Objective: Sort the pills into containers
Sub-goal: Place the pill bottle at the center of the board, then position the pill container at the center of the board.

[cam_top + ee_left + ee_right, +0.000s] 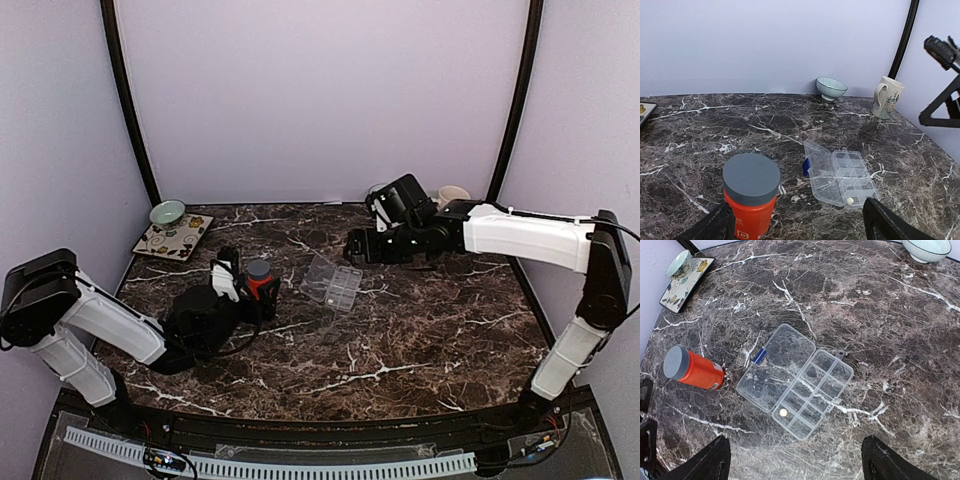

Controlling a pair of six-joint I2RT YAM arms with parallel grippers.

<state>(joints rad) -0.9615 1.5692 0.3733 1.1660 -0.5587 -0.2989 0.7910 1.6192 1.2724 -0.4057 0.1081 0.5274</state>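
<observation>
1. The box [795, 381] lies mid-table with its clear lid folded flat open. One pale pill [783, 412] sits in a compartment near one end, and the other compartments look bare.
2. A small blue thing [759, 356] rests against the lid's outer edge. It may be a capsule, but I can't make it out properly.
3. The orange bottle [751, 200] stands upright near the box with its grey cap on (most of the pills, I'd guess, are shut inside).
4. My reading is that sorting has barely begun. The next move calls for a firm hold on the bottle while the cap comes off, without nudging the light box.
5. The left pincer [799, 227] is spread wide around the bottle, which stands close by one finger and is not clamped.
6. The right pincer [796, 460] hangs wide open above the box, holding and touching nothing.
</observation>
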